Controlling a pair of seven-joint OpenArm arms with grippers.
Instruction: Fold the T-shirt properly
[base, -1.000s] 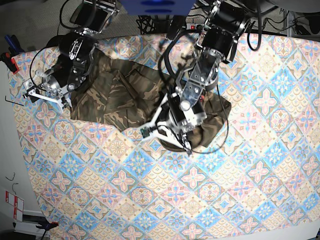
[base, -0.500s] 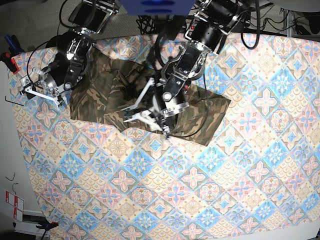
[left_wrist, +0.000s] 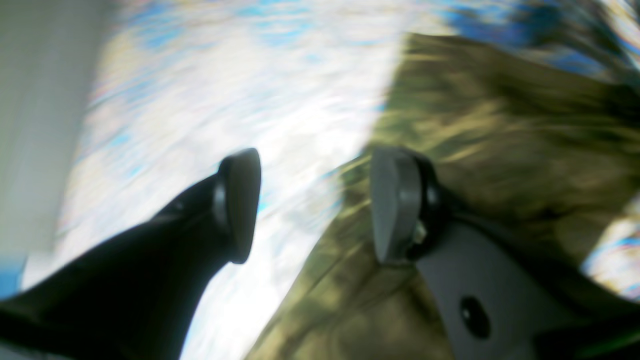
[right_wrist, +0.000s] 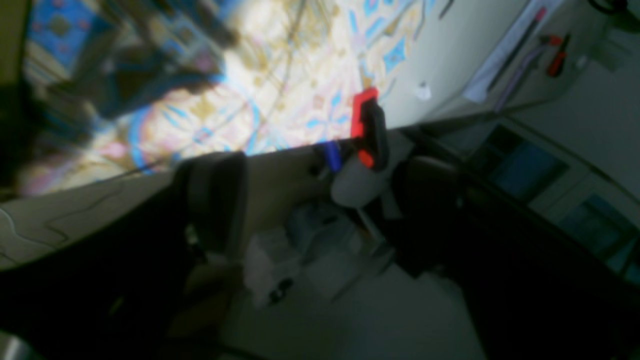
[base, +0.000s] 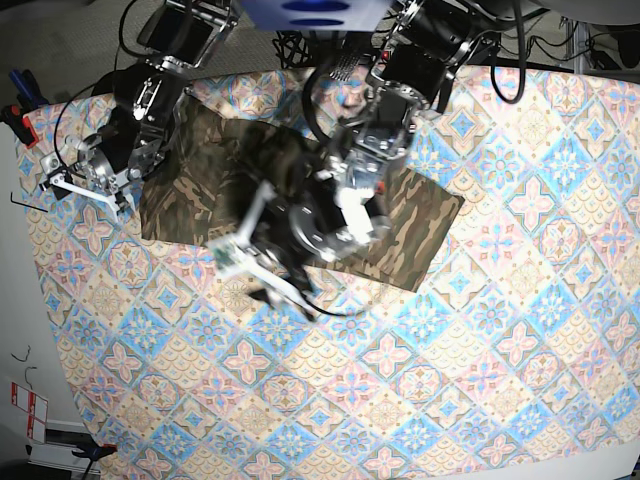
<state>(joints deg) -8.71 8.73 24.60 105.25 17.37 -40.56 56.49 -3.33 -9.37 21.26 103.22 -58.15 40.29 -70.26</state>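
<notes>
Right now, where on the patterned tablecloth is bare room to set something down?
The near half of the pastel diamond-patterned tablecloth, below the camouflage T-shirt, is bare, and so is the strip to that shirt's right. The far left part is crowded: the shirt lies there with both arms over it.

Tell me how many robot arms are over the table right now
2. The left arm reaches from the far edge across the T-shirt, its wrist near the cloth's front edge. The right arm hangs over the tablecloth at the shirt's other end.
</notes>
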